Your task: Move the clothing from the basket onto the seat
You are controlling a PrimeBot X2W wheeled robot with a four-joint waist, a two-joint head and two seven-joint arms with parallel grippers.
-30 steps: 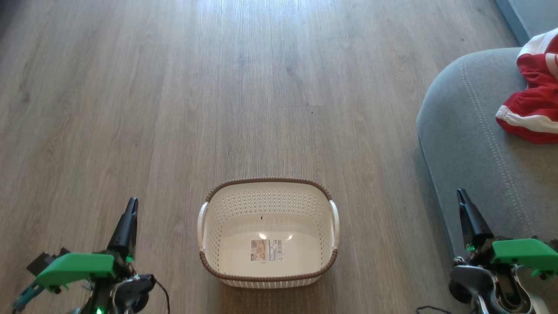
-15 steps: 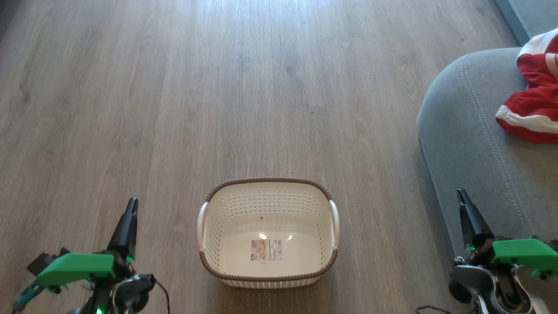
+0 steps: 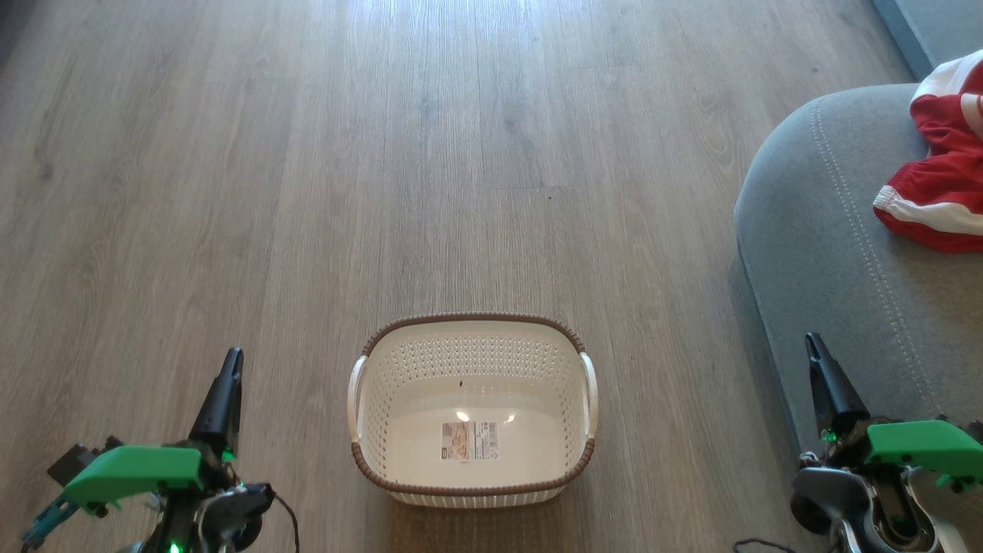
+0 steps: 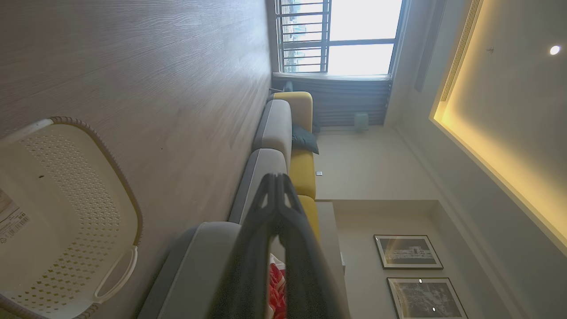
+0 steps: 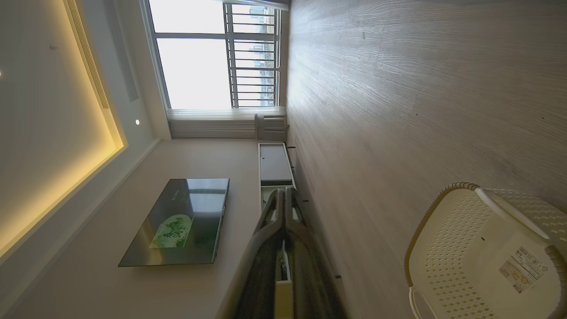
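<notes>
Clothing (image 3: 941, 177): red garments with white stripes and cuffs are lying bunched on the seat (image 3: 829, 253). In the head view they are at about 2 o'clock from the basket (image 3: 470, 317) and well apart from it, and the heap is running off the picture's edge.

Seat: grey upholstery with pale stitching is curving round at 3 o'clock of the basket, with a strip of floor (image 3: 307, 192) between the two.

Basket: the cream perforated shell with a brown rim is sitting upright on the wooden floor, straight ahead of me at 12 o'clock. Its pale bottom is showing bare around a printed label (image 3: 469, 441).

Left gripper (image 3: 230, 361): I am holding it low over the floor at 8 o'clock of the basket and clear of it. The long dark fingers are pressed together, closed on themselves, and are pointing toward 12 o'clock with a slight lean to 1. The wrist is lying rolled a quarter turn, so in the left wrist view the floor is standing along the 9 o'clock side.

Right gripper (image 3: 810, 342): I am holding it low at 4 o'clock of the basket, just beside the seat's rounded front edge. The fingers are meeting at their tips, closed on themselves, and are leaning toward 11 o'clock. This wrist is rolled the opposite way, so in the right wrist view the floor is standing at 3 o'clock.
</notes>
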